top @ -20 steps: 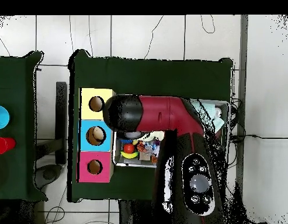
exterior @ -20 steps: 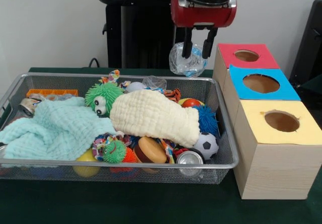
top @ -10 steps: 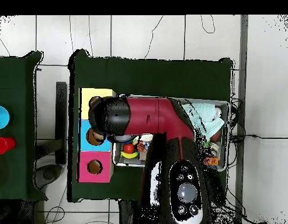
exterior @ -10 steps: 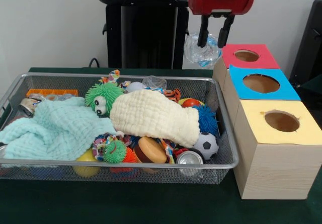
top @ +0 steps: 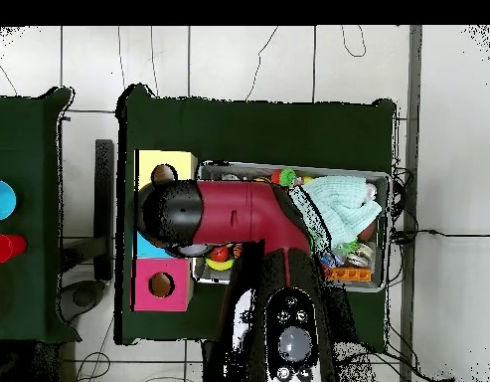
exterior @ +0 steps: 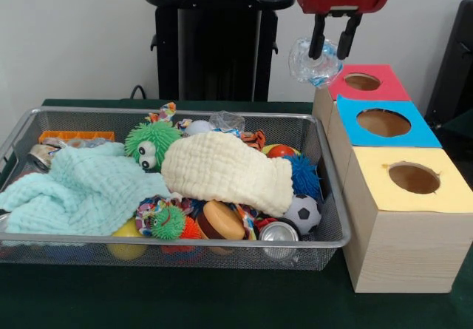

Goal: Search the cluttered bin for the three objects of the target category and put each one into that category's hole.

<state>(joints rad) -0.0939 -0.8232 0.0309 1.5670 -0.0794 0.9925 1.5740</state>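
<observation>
Up at the top of the front view, the gripper (exterior: 332, 46) is clamped on a crumpled clear plastic bottle (exterior: 313, 61), holding it in the air just past the wire bin's far right corner and right beside the near edge of the red-topped box (exterior: 361, 83). So the bottle is out of the bin (exterior: 325, 242) completely, not over any hole that I can tell, maybe slightly short of the red one. Open air all round it on the left side; the black pedestal is behind.

Boxes: three in a row along the bin's right side, red, then blue (exterior: 383, 124), then yellow (exterior: 411, 178), one round hole each, all three holes unblocked. They sit tight against each other, and the yellow one is just beside the bin's rim.

Bin is packed. Two cloths, a mint one (exterior: 77, 188) on the left and a cream one (exterior: 225, 169) across the middle, covering a lot. One green spiky toy with eyes (exterior: 150, 143), a smaller green spiky ball (exterior: 168, 222), one blue spiky ball (exterior: 303, 175), one little soccer ball (exterior: 302, 212), one can end-on (exterior: 278, 232) at the front wall, one orange piece (exterior: 76, 135) at the far left. Not much free room in there.

Overhead view: the red arm (top: 250, 213) lies across the bin and hides the gripper and bottle. Yellow and red box tops show either side of it, blue mostly covered. The mint cloth shows at the bin's right end.
</observation>
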